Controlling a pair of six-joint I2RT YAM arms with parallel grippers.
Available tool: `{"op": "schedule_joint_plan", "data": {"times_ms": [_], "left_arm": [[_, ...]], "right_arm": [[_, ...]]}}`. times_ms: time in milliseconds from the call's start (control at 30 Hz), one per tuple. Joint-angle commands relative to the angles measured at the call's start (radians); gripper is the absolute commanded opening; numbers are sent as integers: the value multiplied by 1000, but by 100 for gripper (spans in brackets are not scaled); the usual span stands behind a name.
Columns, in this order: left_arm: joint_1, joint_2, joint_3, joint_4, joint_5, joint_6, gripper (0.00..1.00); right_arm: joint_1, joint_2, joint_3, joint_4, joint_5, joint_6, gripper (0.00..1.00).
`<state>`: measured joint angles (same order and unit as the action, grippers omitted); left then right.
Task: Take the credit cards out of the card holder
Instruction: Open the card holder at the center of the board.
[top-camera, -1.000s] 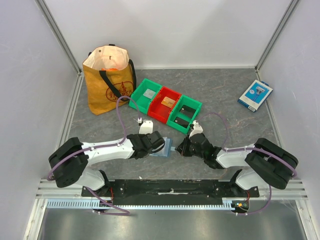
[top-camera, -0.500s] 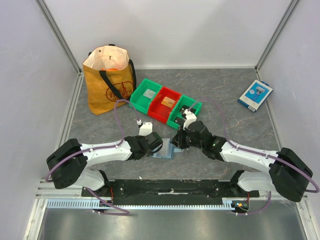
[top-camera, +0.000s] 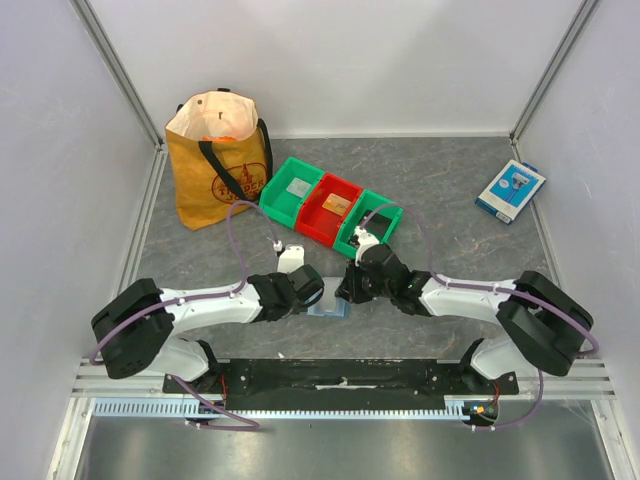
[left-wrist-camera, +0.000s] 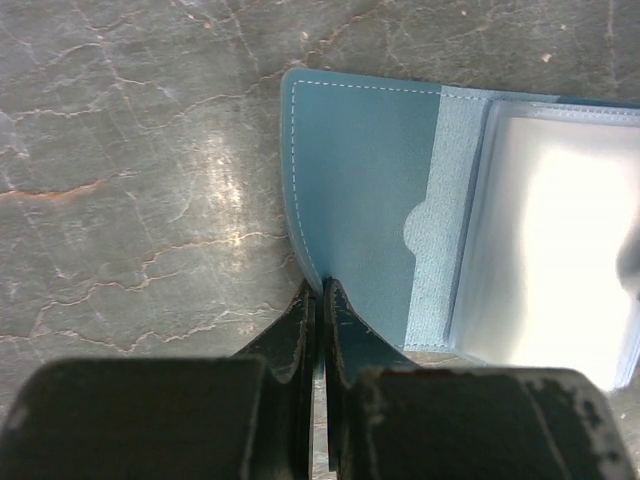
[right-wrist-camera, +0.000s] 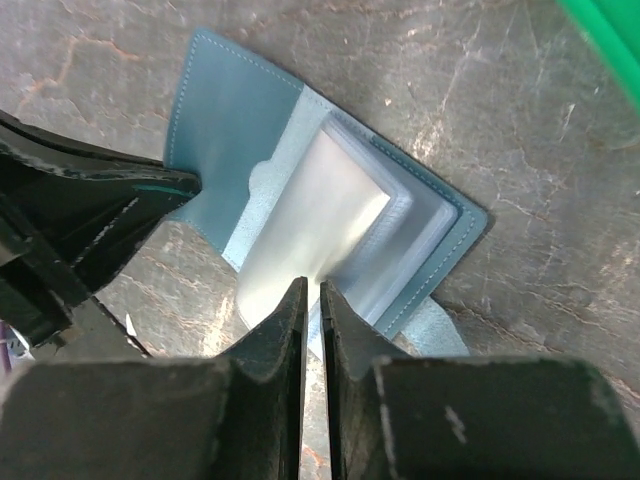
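The left gripper (left-wrist-camera: 318, 292) has its fingers pressed together on the near edge of the card holder (left-wrist-camera: 365, 190), clamping the plain blue flap. The right gripper (right-wrist-camera: 311, 290) is drawn almost together, leaving only a thin slit. Its tips sit at the near edge of the pale cards (right-wrist-camera: 320, 225) in the clear sleeves. I cannot tell whether a card is caught in the slit.

The card holder lies opened flat on the grey marbled desk (left-wrist-camera: 130, 150), directly between the two grippers. Its long axis runs from one gripper to the other, and the fold runs crosswise to that. The stitched flap points toward the left gripper and the sleeve side toward the right. No print shows on the leather or the cards, which are washed out by glare.

Just beyond the right gripper stand three bins in a row: a green bin (top-camera: 272, 195) holding a grey card (top-camera: 297, 187), a red bin (top-camera: 318, 228) holding an orange card (top-camera: 335, 205), and a second green bin (top-camera: 393, 215).

Farther off, beyond the left gripper, is a yellow bag (top-camera: 215, 175) with a dark red round emblem, its lettering too small to read. Well away to the far right is a blue-and-white box (top-camera: 510, 190), its label also unreadable.
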<state>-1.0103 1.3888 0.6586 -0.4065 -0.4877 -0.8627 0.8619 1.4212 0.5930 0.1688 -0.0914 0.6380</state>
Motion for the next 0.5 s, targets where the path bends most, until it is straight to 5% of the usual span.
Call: {"op": "schedule_joint_plan", "data": {"times_ms": [0,467], "left_arm": [[-13,-7,-27,63,81,-38,2],[-13,-59,-77,130,133,-58,4]], "right_arm": [[5,53,-7,93,-42,14,15],[3,135,-35,138,-53,32,16]]}}
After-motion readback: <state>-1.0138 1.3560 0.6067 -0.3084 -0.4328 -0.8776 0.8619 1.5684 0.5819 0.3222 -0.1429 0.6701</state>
